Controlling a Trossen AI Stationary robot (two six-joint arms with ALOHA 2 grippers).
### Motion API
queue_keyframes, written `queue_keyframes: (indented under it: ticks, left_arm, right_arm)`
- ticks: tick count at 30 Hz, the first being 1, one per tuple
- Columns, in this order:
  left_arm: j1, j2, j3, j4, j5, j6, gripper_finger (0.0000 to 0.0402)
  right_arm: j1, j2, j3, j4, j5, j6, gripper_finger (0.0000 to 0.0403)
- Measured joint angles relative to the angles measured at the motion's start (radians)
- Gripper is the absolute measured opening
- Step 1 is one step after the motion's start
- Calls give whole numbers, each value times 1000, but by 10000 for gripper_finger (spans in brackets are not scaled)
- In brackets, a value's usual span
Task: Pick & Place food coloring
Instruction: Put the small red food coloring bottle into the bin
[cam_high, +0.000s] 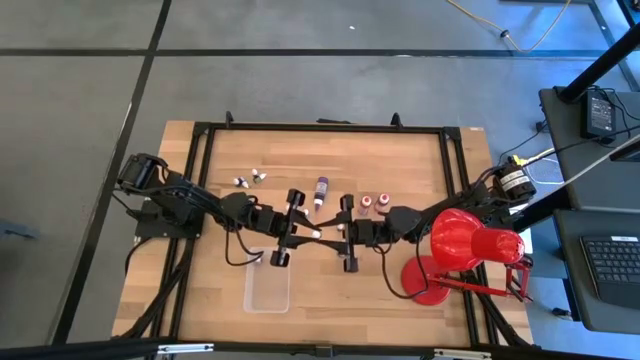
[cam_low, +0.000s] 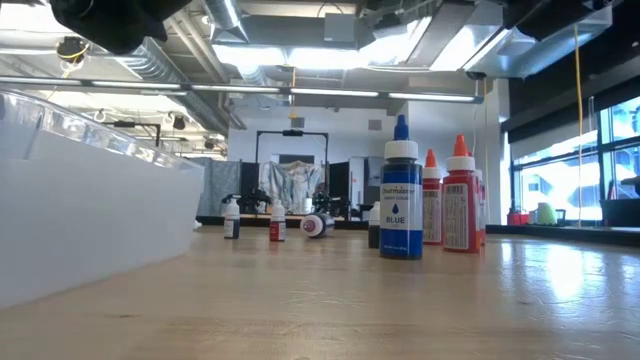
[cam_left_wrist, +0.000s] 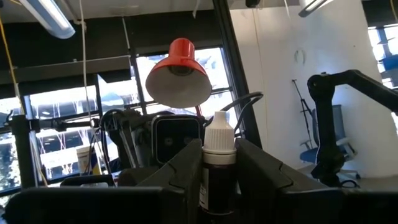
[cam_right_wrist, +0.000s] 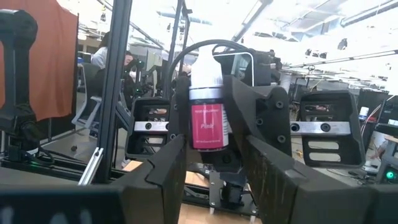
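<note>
- Both arms meet over the middle of the table (cam_high: 330, 160), grippers facing each other, and there's just one little bottle between them.
- The left gripper (cam_left_wrist: 219, 163) is clamped on a dark bottle (cam_left_wrist: 217, 180) with a white dropper cap; the fingers (cam_left_wrist: 180, 171) press on both sides of it. In the high view that gripper (cam_high: 300, 230) sits just past the far end of the clear tray (cam_high: 267, 290).
- The right gripper (cam_right_wrist: 210, 155) is open around that same bottle (cam_right_wrist: 206, 121), white cap, label reading "Pink", standing upright between the fingers (cam_right_wrist: 261, 143). From above that gripper (cam_high: 345, 232) is near the table's center, almost touching the left one.
- Rest of the food coloring is still on the wood: a purple bottle (cam_high: 321, 190) lying toward the far edge, two red-capped ones (cam_high: 374, 203) just beside it on the right, and a few tiny ones (cam_high: 250, 179) nearer the far-left corner.
- Low view shows a blue bottle (cam_low: 401, 200) labeled "BLUE" standing with red bottles (cam_low: 460, 200) right next to it.
- Big red lamp (cam_high: 462, 245) sits at the right edge, partly over the right arm.
</note>
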Motion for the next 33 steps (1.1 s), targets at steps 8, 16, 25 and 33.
queue_keyframes:
  ticks: [8, 16, 25, 33]
  left_arm:
    - [-1, 0, 0, -5, 7, -1, 88]
    - [1, 0, 0, -5, -4, -1, 88]
    - [0, 0, 0, -10, -3, -1, 88]
    - [0, -1, 0, -12, 1, -1, 88]
  right_arm:
    - [43, 0, 0, 21, 25, -77, 158]
    - [47, 0, 0, 29, 86, -74, 158]
    - [47, -1, 0, 31, 94, -75, 119]
    - [47, -2, 0, 31, 97, -75, 61]
